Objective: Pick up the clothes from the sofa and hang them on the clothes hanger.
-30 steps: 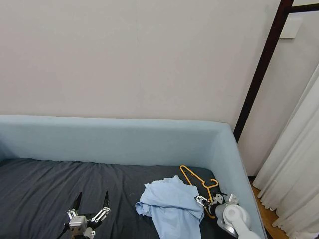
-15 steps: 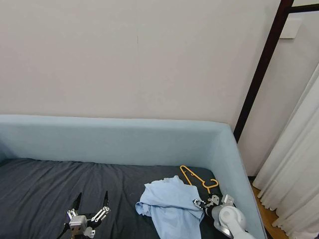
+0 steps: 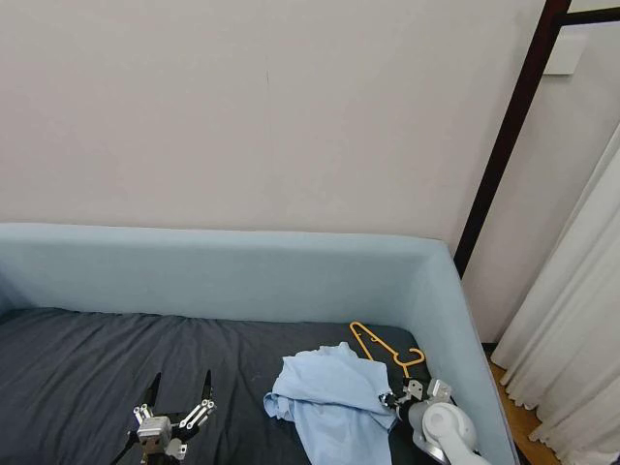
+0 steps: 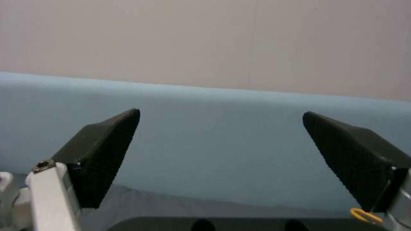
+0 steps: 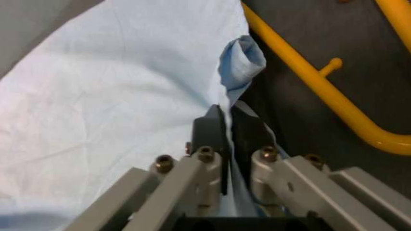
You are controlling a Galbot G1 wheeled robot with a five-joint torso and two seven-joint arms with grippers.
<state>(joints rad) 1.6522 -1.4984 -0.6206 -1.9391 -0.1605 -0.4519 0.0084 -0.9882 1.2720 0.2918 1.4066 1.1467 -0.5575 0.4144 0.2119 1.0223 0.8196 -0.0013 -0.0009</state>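
Where the dark grey seat cushion [image 3: 77, 358] meets the right armrest [image 3: 441, 310] of the pale blue sofa [image 3: 213, 271], the light blue shirt [image 3: 329, 402] lies crumpled in a loose heap near the cushion's front edge. The right gripper [image 3: 391, 398] is low at the shirt's right edge, between the cloth and the armrest. In the right wrist view its two dark fingers [image 5: 209, 130] are pressed together on a thin fold of the shirt [image 5: 128, 86], with cloth running between them and a small rolled tip of fabric standing just past the fingertips of the right gripper [image 5: 226, 115].

The orange clothes hanger [image 3: 378, 347] lies flat on the cushion in the back right corner, just behind the shirt and beside the armrest. From the right wrist its bar [image 5: 301, 67] runs close alongside the pinched fold, on bare cushion.

The left gripper [image 3: 180, 383] hovers over the front edge of the cushion, well apart from the shirt toward the left. Its fingers [image 4: 103, 149] are spread wide with nothing between them, and it faces the sofa's backrest [image 4: 218, 139] and the plain wall [image 3: 242, 116] above it.
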